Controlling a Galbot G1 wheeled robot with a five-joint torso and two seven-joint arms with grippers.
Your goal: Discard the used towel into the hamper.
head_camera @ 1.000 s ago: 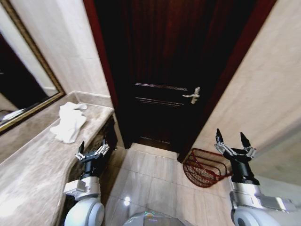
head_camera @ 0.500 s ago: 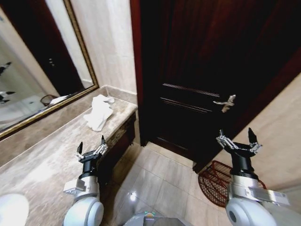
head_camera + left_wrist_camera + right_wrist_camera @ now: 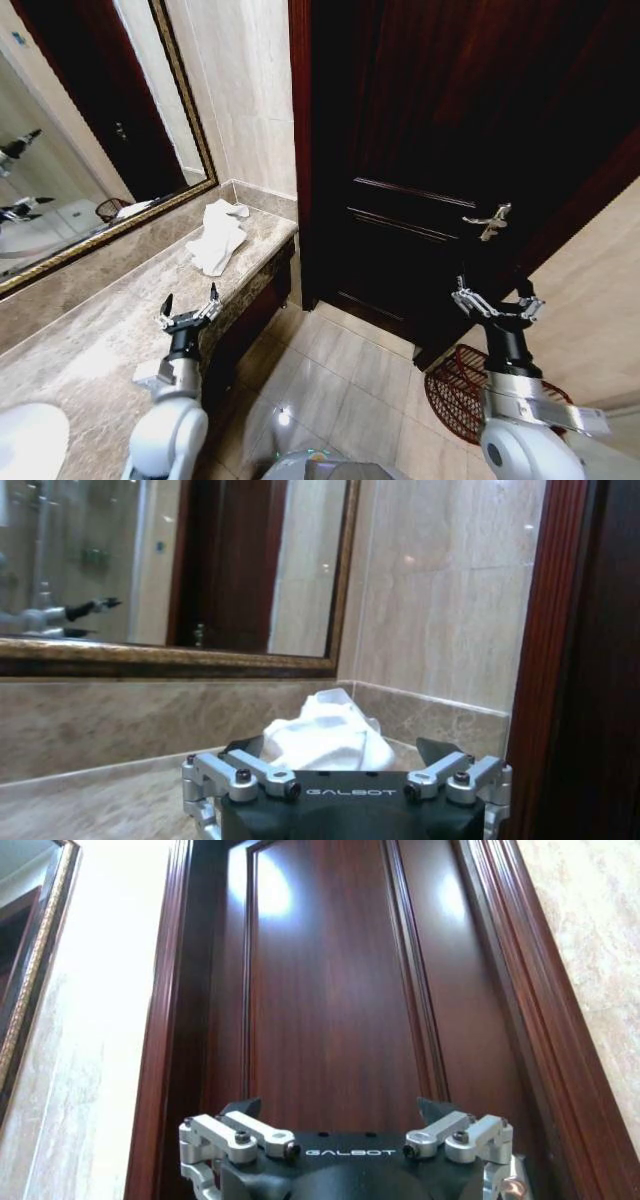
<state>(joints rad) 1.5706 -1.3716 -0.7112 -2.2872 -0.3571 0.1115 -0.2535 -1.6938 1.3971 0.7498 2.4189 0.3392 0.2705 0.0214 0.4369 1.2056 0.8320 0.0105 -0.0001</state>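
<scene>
Apparently one towel [image 3: 219, 236], one hamper [image 3: 470, 393].

text: "galbot" in white letters | on: dark body of left gripper [image 3: 345, 761], left wrist view | same word "galbot" | on: dark body of right gripper [image 3: 340, 1119], right wrist view | other text: none legible

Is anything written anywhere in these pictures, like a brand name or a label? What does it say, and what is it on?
"GALBOT": on the body of the left gripper, in the left wrist view.
"GALBOT": on the body of the right gripper, in the right wrist view.
Nothing else readable: the door, mirror and counter carry no lettering.
</scene>
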